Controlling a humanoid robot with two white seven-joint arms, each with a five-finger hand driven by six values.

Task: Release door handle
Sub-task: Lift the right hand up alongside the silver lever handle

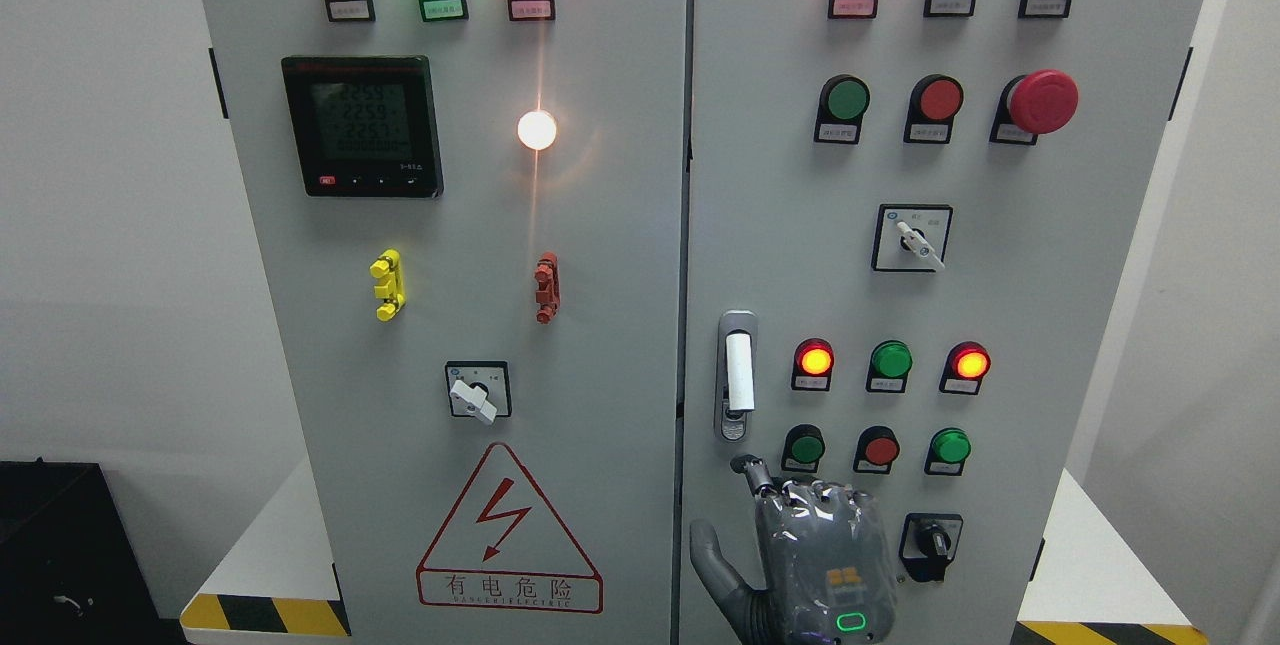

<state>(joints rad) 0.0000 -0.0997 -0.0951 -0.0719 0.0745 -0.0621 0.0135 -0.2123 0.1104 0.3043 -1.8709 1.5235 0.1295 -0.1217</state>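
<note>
The door handle [739, 372] is a white upright lever in a silver plate with a keyhole below it, at the left edge of the right cabinet door [1000, 305]. My right hand [800, 535] rises from the bottom edge just below the handle, back toward the camera. It is apart from the handle, and its raised index fingertip [750, 468] ends a little under the keyhole. The thumb is spread to the left and the hand holds nothing. The door looks closed, flush with the left door [600, 345]. My left arm does not show.
Lit indicator lamps and push buttons [880, 363] crowd the right door beside my hand, with a black rotary switch [932, 543] to its right. A red emergency button [1042, 101] sticks out higher up. The left door carries a meter [362, 125], a selector switch [478, 391] and a warning triangle [508, 535].
</note>
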